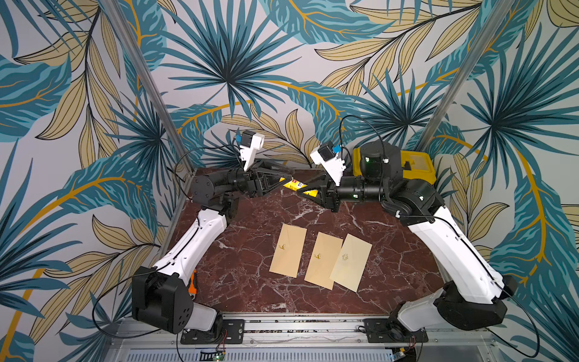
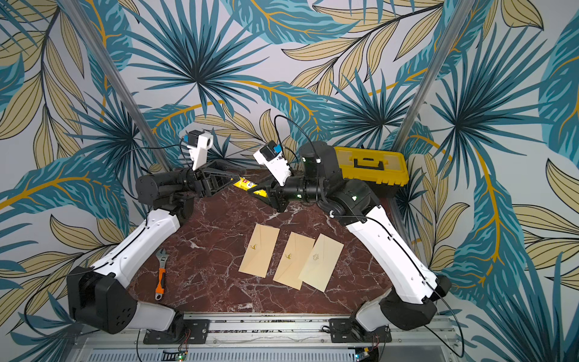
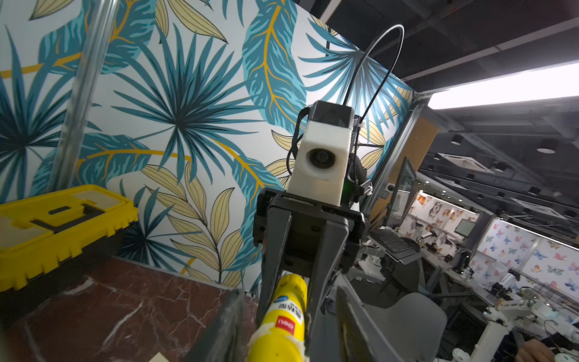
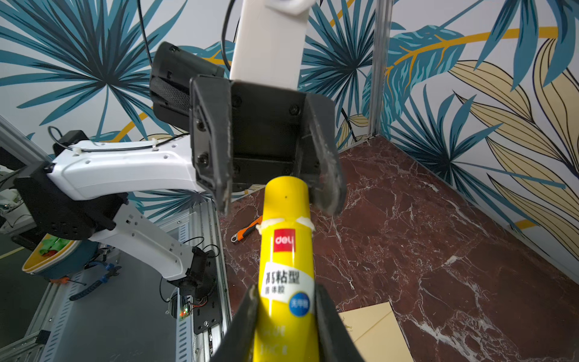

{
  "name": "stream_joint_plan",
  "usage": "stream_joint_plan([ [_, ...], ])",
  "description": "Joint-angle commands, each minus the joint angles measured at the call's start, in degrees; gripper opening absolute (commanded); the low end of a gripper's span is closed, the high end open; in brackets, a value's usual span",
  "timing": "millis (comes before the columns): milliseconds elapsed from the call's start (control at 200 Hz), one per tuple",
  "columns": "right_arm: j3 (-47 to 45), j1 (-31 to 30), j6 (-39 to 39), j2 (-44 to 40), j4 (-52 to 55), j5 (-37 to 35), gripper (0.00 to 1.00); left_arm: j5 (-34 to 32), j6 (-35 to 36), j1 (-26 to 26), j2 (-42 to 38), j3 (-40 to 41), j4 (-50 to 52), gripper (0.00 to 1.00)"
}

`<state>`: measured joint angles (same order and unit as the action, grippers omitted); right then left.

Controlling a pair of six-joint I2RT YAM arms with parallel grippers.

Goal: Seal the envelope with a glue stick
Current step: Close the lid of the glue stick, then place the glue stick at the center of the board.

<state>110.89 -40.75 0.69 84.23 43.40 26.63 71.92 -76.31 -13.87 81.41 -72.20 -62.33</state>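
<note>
The yellow glue stick [image 1: 294, 185] [image 2: 247, 185] hangs above the far end of the table, cap on. My right gripper [image 1: 305, 188] [image 4: 285, 290] is shut on its labelled body [image 4: 286, 250]. Opposite it, my left gripper [image 1: 283, 179] [image 3: 288, 286] is open, its jaws standing wider than the cap [image 3: 275, 344] that lies between them. In the right wrist view one left finger is clear of the cap and the other is right beside it. Three tan envelopes [image 1: 288, 250] [image 1: 324, 260] [image 1: 351, 261] lie side by side mid-table, flaps up, with the right two overlapping.
A yellow toolbox [image 2: 371, 167] [image 3: 56, 225] sits at the back right corner behind the right arm. An orange-handled wrench [image 2: 160, 274] lies at the front left beside the left arm. Leaf-patterned walls close in the back and sides of the marble table [image 1: 250, 282].
</note>
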Motion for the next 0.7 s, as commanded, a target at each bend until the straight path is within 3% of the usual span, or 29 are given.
stream_joint_plan([
  [0,-3.2,0.0,0.1,-4.7,-1.7,-4.1,0.0,0.6,4.3,3.1,-2.7,0.9,4.5,0.51],
  [175,-10.1,0.1,-1.8,-8.6,-0.8,-14.2,0.0,-0.7,4.6,8.5,-4.6,4.0,5.0,0.51],
  [421,-14.2,2.3,-5.0,-6.0,5.6,-30.3,0.0,-2.3,8.8,10.8,-5.5,7.9,9.0,0.5],
  [581,-17.5,6.2,-8.3,-3.4,6.0,-33.1,0.0,-5.6,20.3,12.0,-7.6,9.5,25.2,0.48],
  [696,-19.9,8.2,-11.7,-0.7,6.1,-37.0,0.0,-10.4,33.8,12.7,-10.5,8.4,44.7,0.49],
])
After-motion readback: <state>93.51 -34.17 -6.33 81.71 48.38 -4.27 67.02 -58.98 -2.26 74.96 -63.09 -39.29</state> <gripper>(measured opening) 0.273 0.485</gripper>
